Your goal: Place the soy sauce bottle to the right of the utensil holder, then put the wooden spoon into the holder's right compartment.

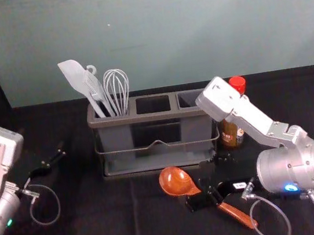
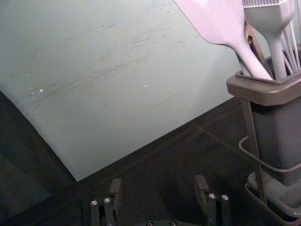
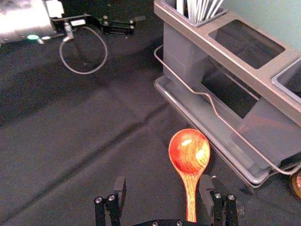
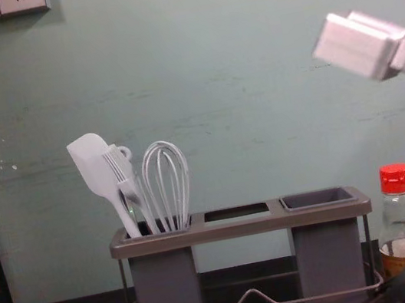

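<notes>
The wooden spoon lies on the black cloth in front of the holder, bowl toward the holder. My right gripper is over its handle; in the right wrist view, the right gripper is open, with the spoon handle between its fingers, nearer one of them. The soy sauce bottle, red-capped, stands upright just right of the utensil holder, whose right compartment looks empty. At the left of the head view is my left gripper; the left gripper is open and holds nothing.
A white spatula, a brush and a whisk stand in the holder's left compartment. The right forearm reaches in front of the bottle in the head view. Behind the table rises a pale wall.
</notes>
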`<state>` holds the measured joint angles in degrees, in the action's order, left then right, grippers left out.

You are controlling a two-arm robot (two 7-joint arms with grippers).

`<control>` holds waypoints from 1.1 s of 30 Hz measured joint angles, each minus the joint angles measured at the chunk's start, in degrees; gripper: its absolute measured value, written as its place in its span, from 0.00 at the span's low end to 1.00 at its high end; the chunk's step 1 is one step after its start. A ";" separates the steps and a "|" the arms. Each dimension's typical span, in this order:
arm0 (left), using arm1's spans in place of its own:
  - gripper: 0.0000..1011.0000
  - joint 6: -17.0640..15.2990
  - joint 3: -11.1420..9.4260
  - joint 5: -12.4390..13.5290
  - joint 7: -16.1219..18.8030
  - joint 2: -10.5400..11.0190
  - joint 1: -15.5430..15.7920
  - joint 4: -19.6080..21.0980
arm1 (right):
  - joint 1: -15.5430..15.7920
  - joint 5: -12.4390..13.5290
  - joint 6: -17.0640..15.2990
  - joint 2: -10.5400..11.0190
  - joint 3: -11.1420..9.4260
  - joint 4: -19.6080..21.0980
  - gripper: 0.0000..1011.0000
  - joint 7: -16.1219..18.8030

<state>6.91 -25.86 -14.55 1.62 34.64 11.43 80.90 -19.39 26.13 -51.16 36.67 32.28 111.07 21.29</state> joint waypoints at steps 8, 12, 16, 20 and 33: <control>1.00 0.00 0.00 0.00 0.00 0.00 0.00 0.00 | -2.31 -2.42 -0.94 -2.30 2.41 -4.31 0.99 0.80; 1.00 0.00 0.00 0.00 0.00 0.00 0.00 0.00 | -3.94 -3.61 -0.53 -2.83 4.12 -6.44 0.99 2.79; 1.00 0.00 0.00 0.00 0.00 0.00 0.00 0.00 | -5.11 -4.56 -0.51 -3.51 5.22 -8.32 0.99 3.83; 1.00 0.00 0.00 0.00 0.00 0.00 0.00 0.00 | -5.80 -5.30 -0.61 -4.14 5.60 -10.12 0.99 4.45; 1.00 0.00 0.00 0.00 0.00 0.00 0.00 0.00 | -7.27 -6.85 -1.82 -6.73 6.05 -15.31 0.99 6.06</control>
<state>6.91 -25.86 -14.55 1.62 34.64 11.43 80.90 -26.65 19.28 -52.98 29.94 38.34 95.76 27.35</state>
